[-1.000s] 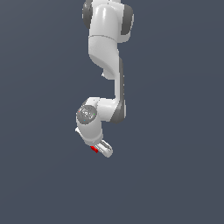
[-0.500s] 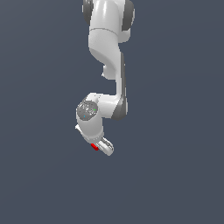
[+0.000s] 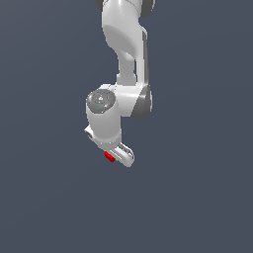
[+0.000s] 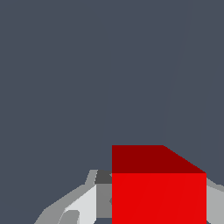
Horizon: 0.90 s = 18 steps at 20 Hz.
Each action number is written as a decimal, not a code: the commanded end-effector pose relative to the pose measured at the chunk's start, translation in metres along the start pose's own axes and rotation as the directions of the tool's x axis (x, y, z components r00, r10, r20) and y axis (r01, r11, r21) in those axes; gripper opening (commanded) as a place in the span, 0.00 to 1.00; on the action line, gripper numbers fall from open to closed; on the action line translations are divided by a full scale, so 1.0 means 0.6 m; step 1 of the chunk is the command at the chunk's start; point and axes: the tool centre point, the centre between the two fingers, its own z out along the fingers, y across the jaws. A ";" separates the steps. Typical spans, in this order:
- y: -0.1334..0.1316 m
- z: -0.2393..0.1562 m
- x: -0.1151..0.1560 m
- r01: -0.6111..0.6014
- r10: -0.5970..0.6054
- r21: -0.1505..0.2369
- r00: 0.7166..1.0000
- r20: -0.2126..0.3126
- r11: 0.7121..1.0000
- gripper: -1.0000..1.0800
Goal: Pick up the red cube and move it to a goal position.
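One white arm (image 3: 126,59) occupies the scene, descending from the top of the exterior view and bending at a grey-capped joint (image 3: 102,101) before ending in the gripper (image 3: 118,155). No brand, label or readable writing appears on the arm, the cube or the background. The red cube (image 3: 109,157) sits at the gripper's tip, mostly hidden in the exterior view by the white finger body, with only a small red sliver exposed on the exterior view's left side of that finger. In the wrist view the red cube (image 4: 158,188) fills the space between the grey-white fingers (image 4: 81,203), which press against its sides: the fingers are closed onto the cube, parted only by its width. The surroundings are uniform dark blue-grey with nothing else near the cube
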 end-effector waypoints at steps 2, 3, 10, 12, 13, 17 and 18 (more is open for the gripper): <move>-0.010 -0.070 -0.013 0.000 0.000 0.001 1.000 -0.001 1.000 0.00; -0.013 -0.090 -0.017 0.000 0.000 0.001 1.000 -0.001 1.000 0.00; -0.034 -0.228 -0.042 -0.001 0.001 0.000 1.000 -0.002 1.000 0.00; -0.040 -0.267 -0.049 -0.001 0.001 0.000 1.000 -0.002 1.000 0.00; -0.043 -0.286 -0.052 -0.001 0.001 0.000 1.000 -0.002 1.000 0.00; -0.056 -0.361 -0.065 -0.001 0.001 0.000 1.000 -0.002 1.000 0.00; -0.059 -0.380 -0.068 -0.001 0.001 0.000 1.000 -0.002 1.000 0.00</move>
